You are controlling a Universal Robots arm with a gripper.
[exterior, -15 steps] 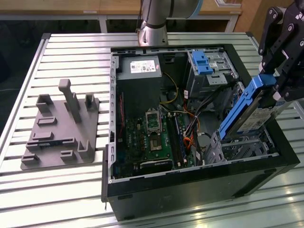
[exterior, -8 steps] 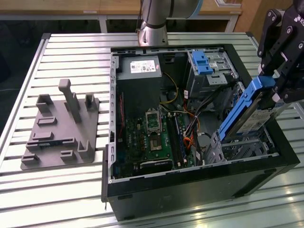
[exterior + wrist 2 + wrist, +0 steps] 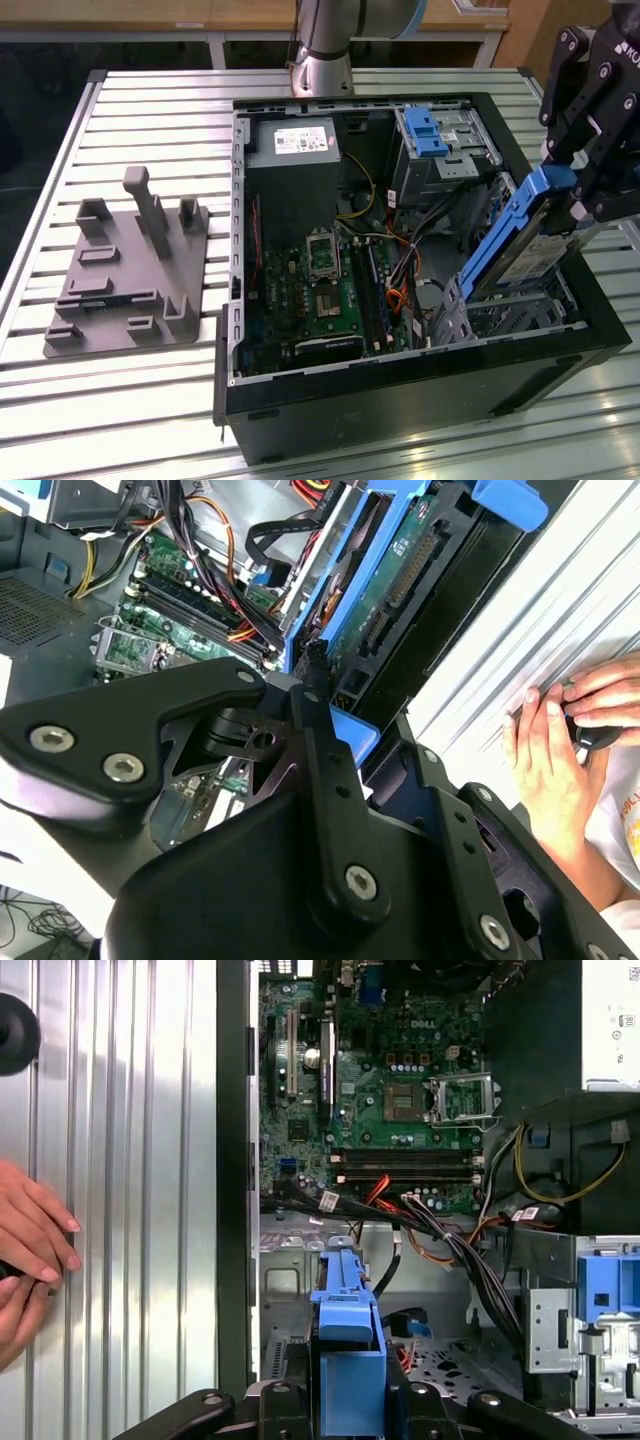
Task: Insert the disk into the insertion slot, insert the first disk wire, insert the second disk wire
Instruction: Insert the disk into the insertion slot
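Black multi-link gripper (image 3: 572, 178) was clamped on the upper end of the disk (image 3: 530, 255), a flat silver hard drive framed by a bright blue plastic carrier. Disk stood steeply tilted at the exterior view's right, in the near corner of the open black computer case (image 3: 400, 400). Its lower end sat down in the insertion slot (image 3: 500, 318), a low grey perforated metal cage. Judged stiff, dense and shock-sensitive, with smooth, slightly flexible carrier plastic. Best held by the carrier's end and side rails, off the exposed green circuit board (image 3: 400, 580).
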